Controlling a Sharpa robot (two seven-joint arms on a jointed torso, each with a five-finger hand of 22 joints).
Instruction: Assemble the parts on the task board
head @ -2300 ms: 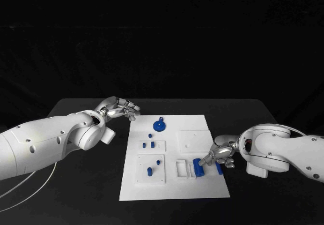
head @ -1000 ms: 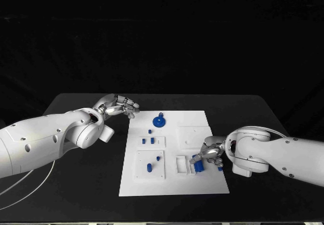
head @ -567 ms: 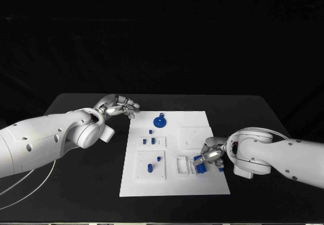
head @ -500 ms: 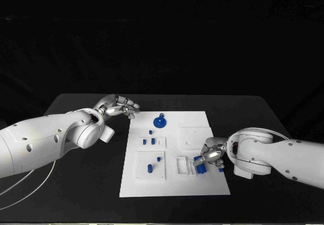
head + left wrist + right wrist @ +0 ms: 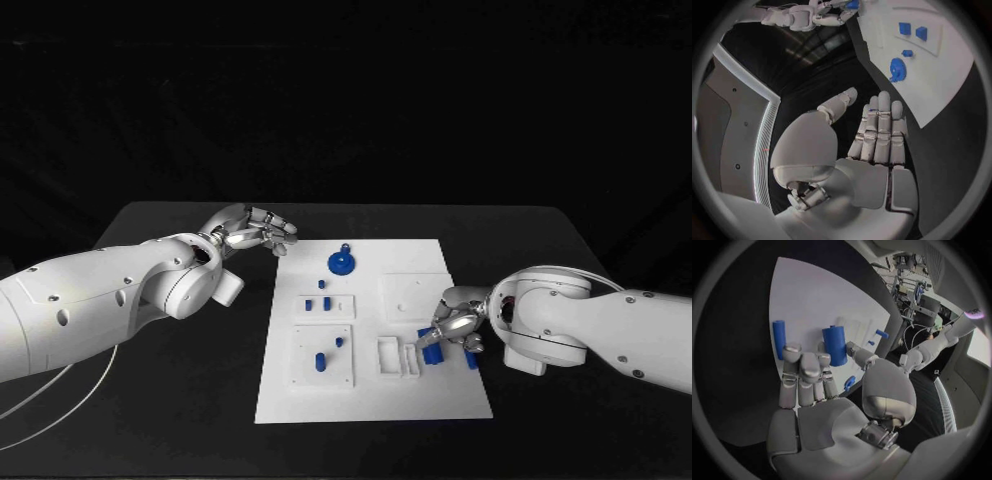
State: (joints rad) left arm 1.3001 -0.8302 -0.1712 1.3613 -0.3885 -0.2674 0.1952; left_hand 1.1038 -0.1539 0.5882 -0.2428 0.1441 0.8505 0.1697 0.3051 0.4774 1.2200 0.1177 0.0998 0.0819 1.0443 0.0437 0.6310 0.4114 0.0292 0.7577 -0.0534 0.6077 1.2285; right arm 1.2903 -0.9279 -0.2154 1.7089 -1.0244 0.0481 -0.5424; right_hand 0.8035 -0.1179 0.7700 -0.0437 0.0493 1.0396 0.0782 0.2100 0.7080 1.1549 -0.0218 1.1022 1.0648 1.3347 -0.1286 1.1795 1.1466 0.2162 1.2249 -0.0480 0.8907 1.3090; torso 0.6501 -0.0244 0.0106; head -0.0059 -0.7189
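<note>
The white task board (image 5: 372, 400) lies in the middle of the table. At its near right edge my right hand (image 5: 457, 328) pinches a blue cylinder (image 5: 430, 345) between thumb and fingers; in the right wrist view the cylinder (image 5: 834, 345) stands out past the fingertips (image 5: 804, 360). A second blue peg (image 5: 472, 358) lies on the board just right of it, the same peg (image 5: 779, 337) in the wrist view. My left hand (image 5: 254, 230) hovers open beyond the board's far left corner, fingers straight (image 5: 879, 135).
A blue gear-like disc (image 5: 342, 263) sits near the board's far edge. Small blue pieces (image 5: 317, 300) stand in a white block, and others (image 5: 319, 357) in the block nearer me. A white slotted holder (image 5: 389, 357) lies left of the held cylinder.
My right hand has shifted slightly right and away from me with the blue cylinder, which now sits tilted. The left hand has stayed put.
</note>
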